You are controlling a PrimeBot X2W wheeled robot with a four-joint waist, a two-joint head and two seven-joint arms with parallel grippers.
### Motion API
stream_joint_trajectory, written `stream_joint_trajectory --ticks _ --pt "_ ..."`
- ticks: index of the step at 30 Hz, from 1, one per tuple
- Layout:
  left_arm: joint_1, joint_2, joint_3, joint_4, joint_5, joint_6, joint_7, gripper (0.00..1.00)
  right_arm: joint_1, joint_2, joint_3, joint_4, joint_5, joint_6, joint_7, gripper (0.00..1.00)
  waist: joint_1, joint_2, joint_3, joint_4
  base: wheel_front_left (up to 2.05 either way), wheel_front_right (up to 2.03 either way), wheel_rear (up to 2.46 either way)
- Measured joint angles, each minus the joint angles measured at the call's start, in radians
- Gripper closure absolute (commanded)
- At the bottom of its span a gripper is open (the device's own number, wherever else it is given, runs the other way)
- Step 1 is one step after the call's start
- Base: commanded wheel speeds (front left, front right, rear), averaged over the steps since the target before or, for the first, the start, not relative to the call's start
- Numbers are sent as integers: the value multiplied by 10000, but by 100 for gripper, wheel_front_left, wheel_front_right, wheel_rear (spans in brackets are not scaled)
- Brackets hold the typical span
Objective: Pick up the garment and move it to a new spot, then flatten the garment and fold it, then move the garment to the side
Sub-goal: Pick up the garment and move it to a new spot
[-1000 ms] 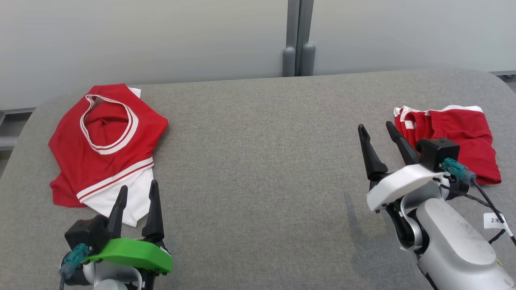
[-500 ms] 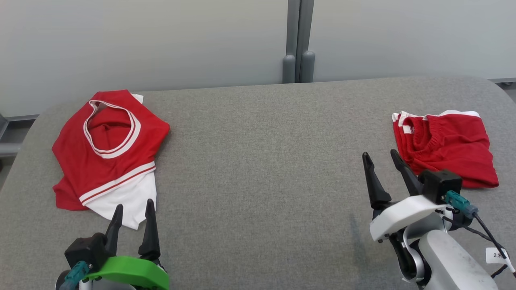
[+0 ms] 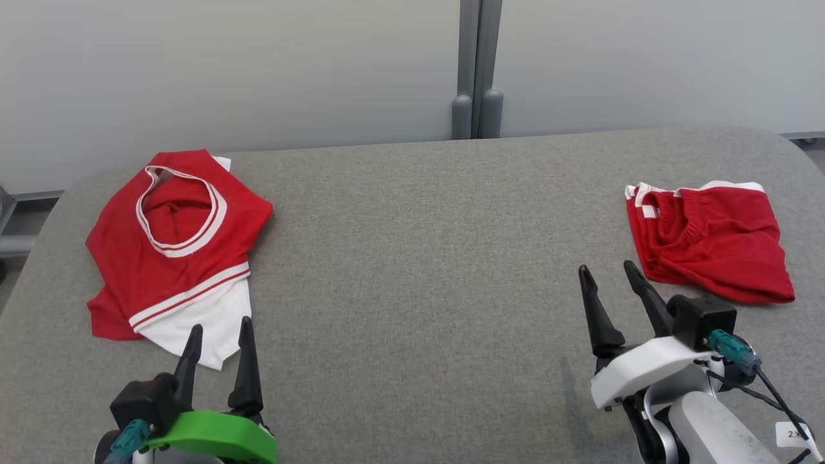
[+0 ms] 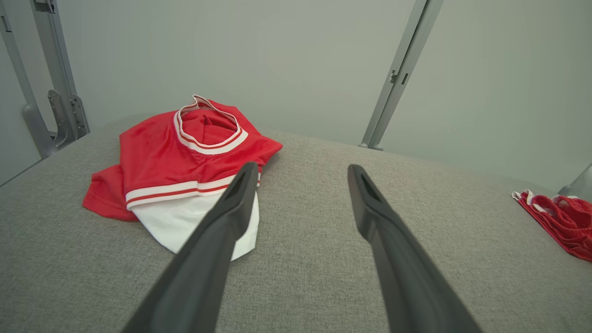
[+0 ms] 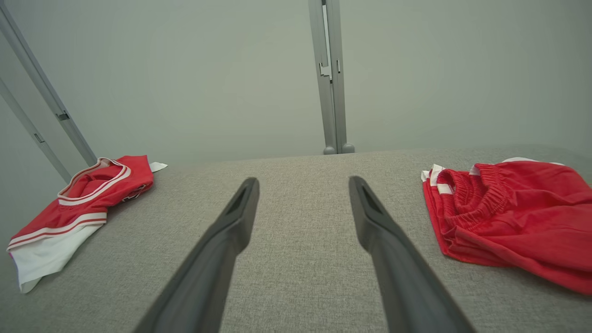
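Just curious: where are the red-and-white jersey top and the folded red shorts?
red-and-white jersey top (image 3: 147,277), head view, red panel below neckline.
folded red shorts (image 3: 722,251), head view, middle of cloth.

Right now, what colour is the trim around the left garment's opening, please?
The trim is white with a red stripe; clearest in left wrist view.

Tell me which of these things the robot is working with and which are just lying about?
Part of the job:
- crumpled red and white top, likely next to fold
- red shorts, lying folded at the side
- left gripper and right gripper, both open

Just there:
- grey table, the work surface
- metal post behind it
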Motion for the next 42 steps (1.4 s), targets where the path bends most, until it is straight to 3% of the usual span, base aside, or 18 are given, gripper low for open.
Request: stream_joint_trajectory --ticks 8,16,21,28,37,42 --pt "135 -48 -44 -23 107 0 0 0 238 10 -280 -188 -138 -2 0 0 0 0 -9 93 0 0 0" --pt "134 -90 -56 -38 247 0 0 0 456 13 -418 -362 -222 -4 0 0 0 0 8 597 0 0 0" --pt "140 -127 194 -56 430 0 0 0 455 42 -336 -399 -240 50 0 0 0 0 22 1123 0 0 0" --pt "578 -178 800 -153 499 46 0 0 431 290 71 -347 -399 449 0 0 0 0 39 2112 0 0 0" --pt "666 -259 324 -190 539 48 0 0 443 336 -274 -324 -397 428 0 0 0 0 56 3294 0 0 0" --pt "667 -290 648 -276 430 52 0 0 441 539 -234 -313 -380 437 0 0 0 0 80 3823 0 0 0"
